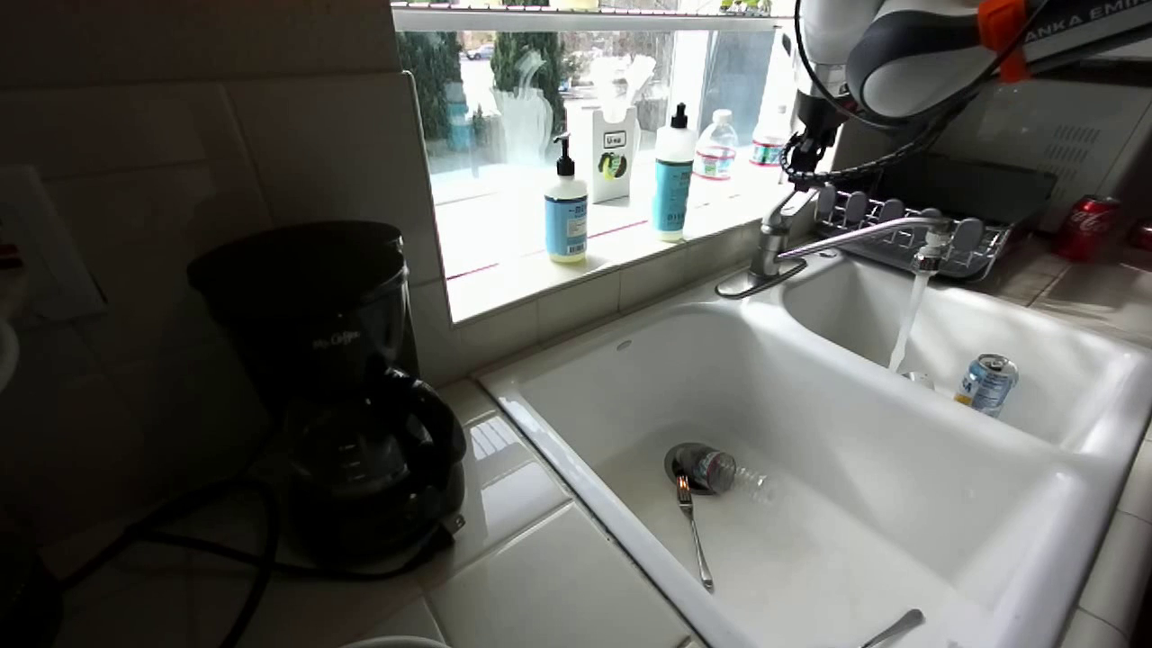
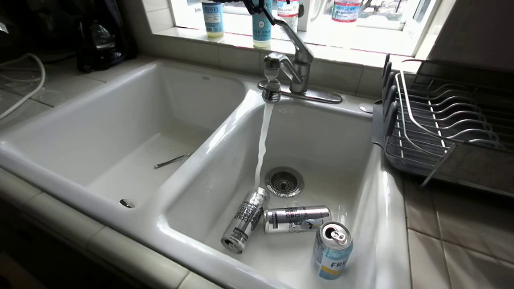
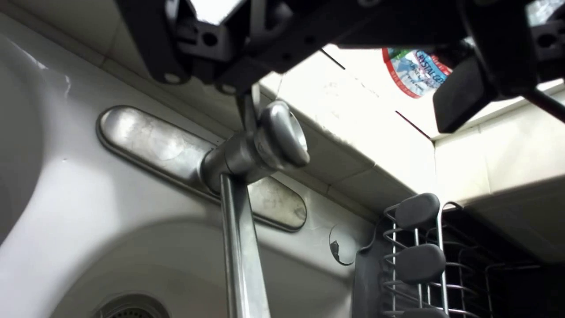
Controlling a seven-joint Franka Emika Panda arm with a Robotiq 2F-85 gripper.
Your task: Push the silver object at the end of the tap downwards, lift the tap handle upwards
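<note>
Behind the tap [image 3: 240,161] — "CRYSTAL" bottle [image 3: 415,73]

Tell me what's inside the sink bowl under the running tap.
A blue can standing, two silver cans lying down, a drain and falling water. Whatever is under the cans is covered.

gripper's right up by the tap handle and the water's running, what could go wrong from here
The gripper, its jaws apart in the wrist view, might slip off the tap handle rather than lift it. The water stream appears to hit a tipped silver can, so it could splash. A wide swing might knock the Crystal Geyser bottle on the windowsill.
</note>
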